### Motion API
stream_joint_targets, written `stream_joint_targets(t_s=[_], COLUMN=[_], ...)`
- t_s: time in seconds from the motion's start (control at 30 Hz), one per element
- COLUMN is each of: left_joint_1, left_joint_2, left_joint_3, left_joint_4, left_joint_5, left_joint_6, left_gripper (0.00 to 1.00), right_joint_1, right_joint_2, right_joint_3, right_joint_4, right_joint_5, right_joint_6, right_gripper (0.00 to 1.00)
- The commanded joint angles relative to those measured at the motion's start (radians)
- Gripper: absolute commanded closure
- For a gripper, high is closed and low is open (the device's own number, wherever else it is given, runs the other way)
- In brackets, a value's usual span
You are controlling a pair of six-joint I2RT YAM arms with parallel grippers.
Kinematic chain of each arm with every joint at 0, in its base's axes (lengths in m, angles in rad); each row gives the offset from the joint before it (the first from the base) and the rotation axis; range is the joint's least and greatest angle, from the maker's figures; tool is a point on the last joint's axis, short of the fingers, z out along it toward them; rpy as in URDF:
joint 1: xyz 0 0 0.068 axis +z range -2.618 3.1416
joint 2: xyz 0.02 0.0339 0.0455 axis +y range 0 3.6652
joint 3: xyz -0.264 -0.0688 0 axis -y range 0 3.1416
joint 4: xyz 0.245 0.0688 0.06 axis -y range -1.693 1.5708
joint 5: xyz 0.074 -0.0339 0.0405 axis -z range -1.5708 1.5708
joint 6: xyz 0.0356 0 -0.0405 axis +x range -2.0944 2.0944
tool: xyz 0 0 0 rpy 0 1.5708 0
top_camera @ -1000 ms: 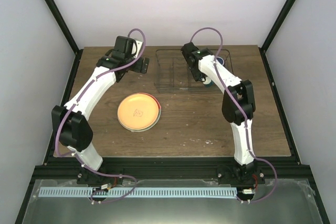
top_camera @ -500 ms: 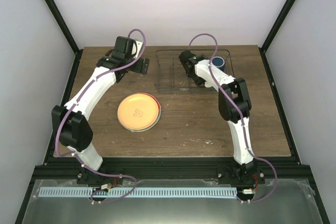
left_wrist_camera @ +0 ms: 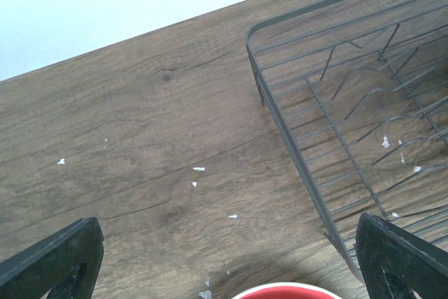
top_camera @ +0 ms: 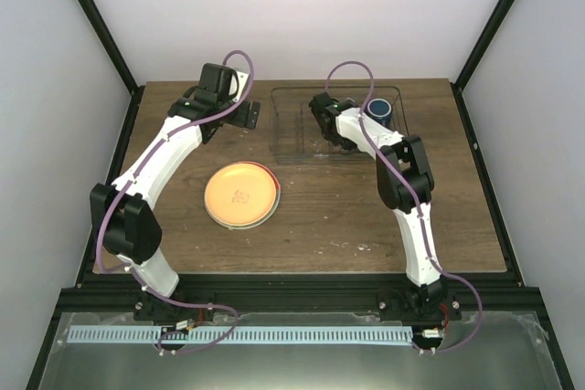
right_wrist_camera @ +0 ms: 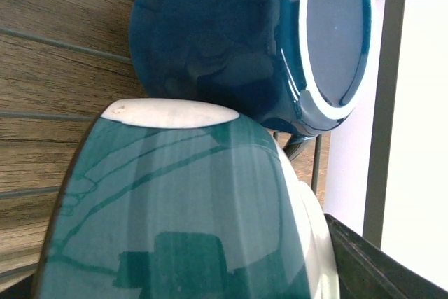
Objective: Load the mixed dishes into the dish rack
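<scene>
The dish rack (top_camera: 297, 130) of thin grey wire stands at the back of the table, and its corner (left_wrist_camera: 336, 138) shows in the left wrist view. A dark blue mug (top_camera: 380, 109) sits in its right end, close ahead of my right wrist camera (right_wrist_camera: 238, 40). My right gripper (top_camera: 336, 134) is inside the rack, opening around a teal-glazed bowl with a cream-white rim (right_wrist_camera: 196, 208) that fills the space between its jaws. An orange-yellow plate (top_camera: 240, 193) lies on the table with a reddish rim under it. My left gripper (top_camera: 247, 116) hovers open and empty left of the rack.
A red rim with a cream edge (left_wrist_camera: 287, 292) pokes in at the bottom of the left wrist view. White specks (left_wrist_camera: 199, 169) dot the wood. Upright wire dividers (left_wrist_camera: 364, 75) stand inside the rack. Black frame posts (top_camera: 96, 20) flank the table.
My right gripper has moved down inside the rack with the bowl, uncovering the mug. The left arm and the plates have not moved.
</scene>
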Motion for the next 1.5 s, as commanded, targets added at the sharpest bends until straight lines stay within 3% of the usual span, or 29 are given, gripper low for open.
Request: stream_joint_targets(t_s=[0.0,0.37,0.83,1.3,1.47], left_joint_1=[0.004,0.004,0.005,0.004,0.005], left_joint_2=[0.02,0.033,0.058,0.075,0.091], left_joint_3=[0.003,0.001,0.025,0.031,0.053], left_joint_4=[0.019,0.022,0.01,0.001,-0.016], left_joint_5=[0.01,0.01,0.006,0.024,0.058], left_joint_6=[0.004,0.003,0.009,0.013,0.023], left_gripper=[0.0,0.0,0.0,0.0,0.0], right_joint_1=[-0.004,0.032,0.078,0.095,0.097], right_joint_2=[0.036,0.066,0.029,0.046,0.04], right_joint_3=[-0.018,0.008,0.123,0.127,0.125], right_joint_4=[-0.017,-0.027,-0.099,-0.091,-0.072], right_joint_5=[-0.09,-0.131,-0.357,-0.316,-0.378], right_joint_6=[0.008,0.01,0.018,0.017,0.004], right_gripper=[0.33,0.0,0.0,0.0,0.0])
